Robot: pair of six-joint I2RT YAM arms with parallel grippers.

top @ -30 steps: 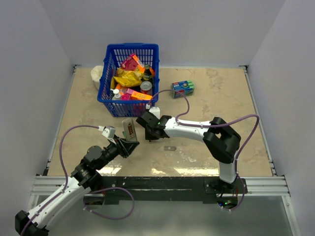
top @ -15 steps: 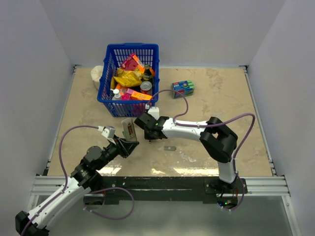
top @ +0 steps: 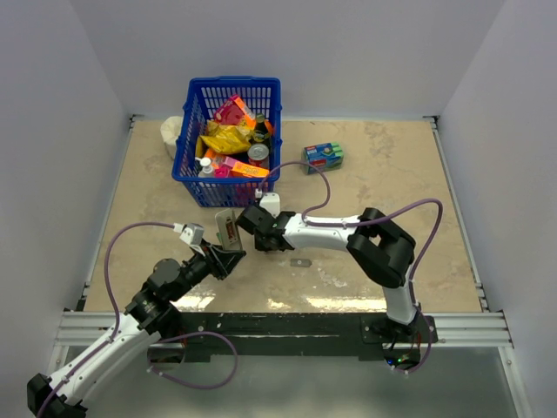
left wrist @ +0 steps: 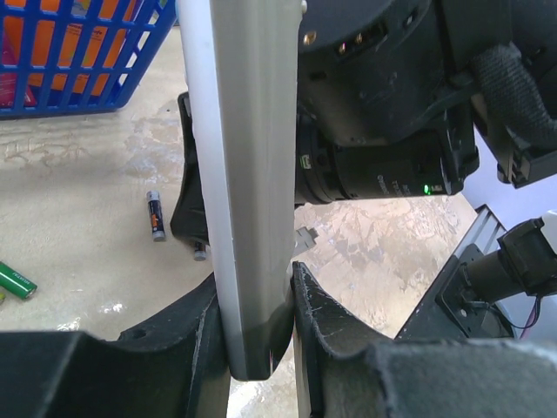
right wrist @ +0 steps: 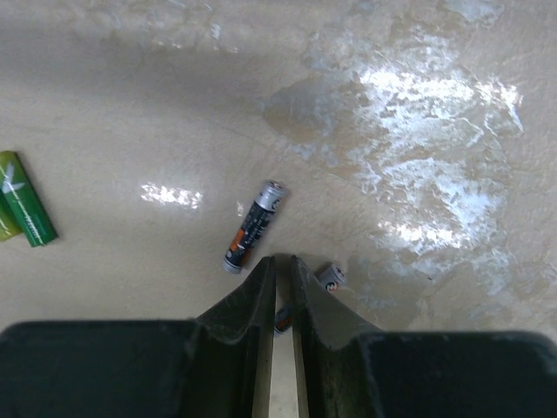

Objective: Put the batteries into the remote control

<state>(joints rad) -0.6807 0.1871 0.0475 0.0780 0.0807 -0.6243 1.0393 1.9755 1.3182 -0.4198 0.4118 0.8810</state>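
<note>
**Remote control (left wrist: 239, 174) pinched upright, batteries (right wrist: 254, 226) loose on the table (top: 392, 183)**

The remote control is held on end over the near-left part of the table. Its lower end is clamped between the jaws of the left gripper (left wrist: 252, 300). One of the batteries lies flat on the table just to its right, and a second battery (right wrist: 331, 277) is partly hidden beside it. The right gripper (right wrist: 280, 261) is poised low over both. Its jaws are pressed almost together, with only a slit between them. Whether anything is caught in that slit cannot be told.

A battery is judged likely to be knocked and rolled off if such narrow tips are lowered onto it, since it lies free on smooth stone. The remote control could be twisted in its narrow pinch if it is pushed on, or struck by the right arm, which is crowded close beside it.

Green sticks (right wrist: 26, 209) lie left of the batteries and could be taken by mistake. A small grey piece (top: 300, 262) lies nearer. A blue basket (top: 235, 81) and a blue-green box (top: 323, 157) stand farther off, and nothing is blocked by them.
</note>
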